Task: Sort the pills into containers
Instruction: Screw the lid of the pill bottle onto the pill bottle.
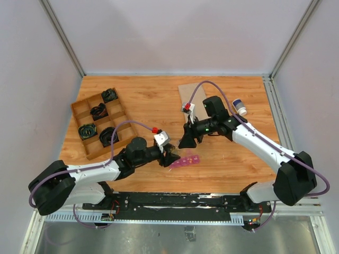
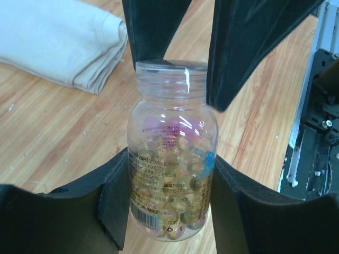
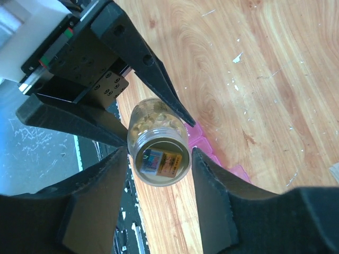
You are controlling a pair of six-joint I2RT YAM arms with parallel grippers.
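Left jaws, closest to the lens, pinch the bottle (image 2: 172, 174) by its body; it is clear, labelled and well filled with yellowish capsules, and its neck is covered by a clear screw cap.

Far left on the bench (image 1: 159, 95) sits the tray (image 1: 99, 123), holding dark items and playing no part here; near the middle, by the front edge, lies the strip (image 1: 185, 161), pink and translucent, just under or just beside the bottle; whether its lids are up, or any pill is in it, I cannot tell.

Right jaws are spread, one finger on each side of the bottle's neck, gripping nothing; their camera looks straight at the cap (image 3: 159, 159), with a corner of the strip (image 3: 212, 151) showing beyond it.

Further back lies a folded cloth (image 2: 63, 42); toward the right edge rests a small white item (image 1: 239, 107), too small to tell what it is.

By my reading, the opening is not yet done, but the bottle is brought to the strip; the sorting proper looks hardly begun, since the capsules seem nearly all in the bottle; tipping them out and dividing them among the compartments is left.
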